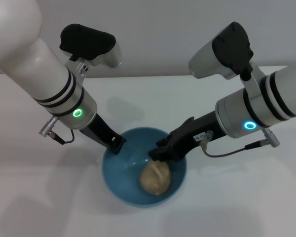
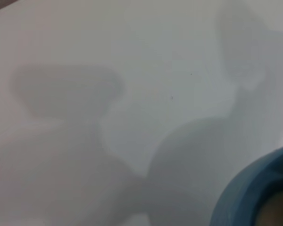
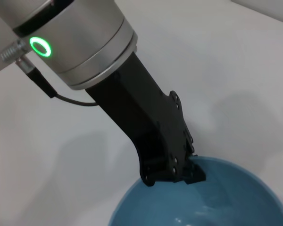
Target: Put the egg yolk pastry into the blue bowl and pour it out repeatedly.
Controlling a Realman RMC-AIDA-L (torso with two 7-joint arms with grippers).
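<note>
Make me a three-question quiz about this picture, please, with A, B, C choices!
1. Where is the egg yolk pastry?
A. In the bowl
B. On the table
C. On an arm

2. What colour is the bowl?
A. Red
B. Blue
C. Yellow

3. What is the left gripper doing?
A. Pointing at the ceiling
B. Gripping the bowl's rim
C. Resting far away

Answers: 1 A, the pastry sits inside, under the right gripper. 2 B, its walls are sky blue. 3 B, it is clamped on the rim.
</note>
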